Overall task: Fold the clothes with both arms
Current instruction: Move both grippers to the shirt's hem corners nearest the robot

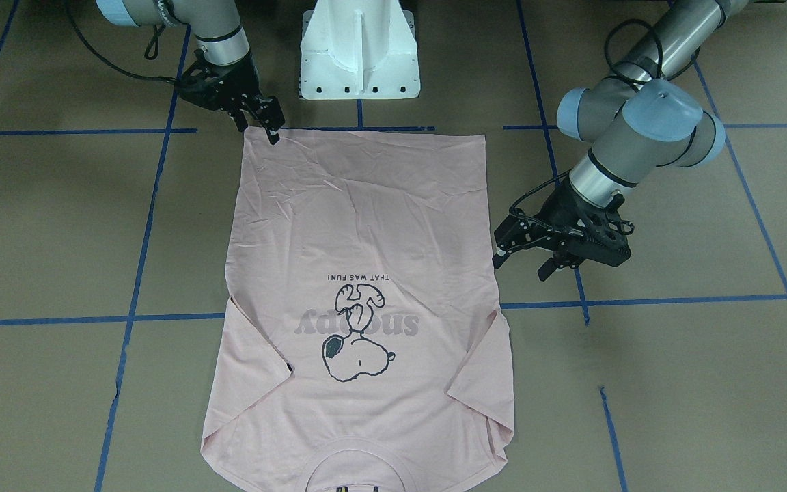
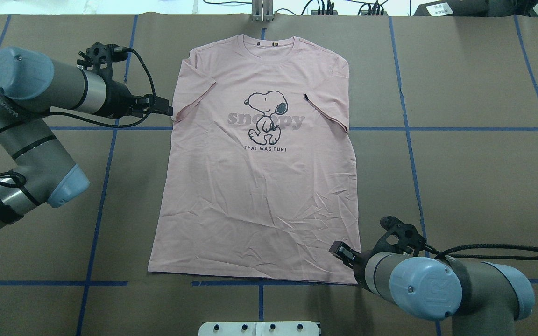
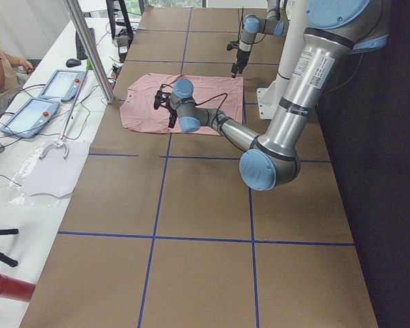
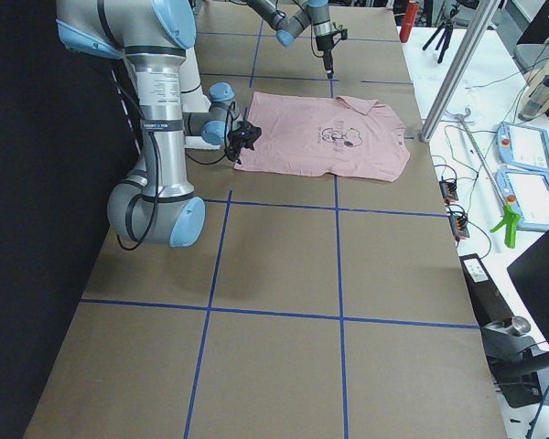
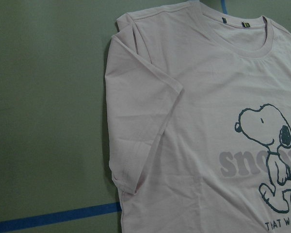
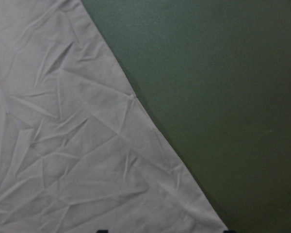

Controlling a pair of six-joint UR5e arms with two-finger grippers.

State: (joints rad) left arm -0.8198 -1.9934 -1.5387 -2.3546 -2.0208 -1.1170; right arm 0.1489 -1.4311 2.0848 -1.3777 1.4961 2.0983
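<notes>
The pale pink T-shirt (image 2: pixel 259 186) lies flat and face up on the brown table, collar at the far side and hem toward the robot. Both sleeves lie angled in against the body. My left gripper (image 2: pixel 168 111) is open and empty, low beside the shirt's left sleeve; in the front view (image 1: pixel 522 265) its fingers stand apart just off the shirt's edge. My right gripper (image 2: pixel 339 249) is open at the hem's right corner, also seen in the front view (image 1: pixel 260 128). The left wrist view shows the sleeve and Snoopy print (image 5: pixel 262 145). The right wrist view shows the wrinkled hem corner (image 6: pixel 63 145).
The white pedestal base (image 1: pixel 359 51) stands at the robot's side, just behind the hem. Blue tape lines (image 2: pixel 460 129) cross the brown table. A metal post (image 3: pixel 89 48), tablets (image 3: pixel 41 96) and a seated person are at the far table edge beyond the collar.
</notes>
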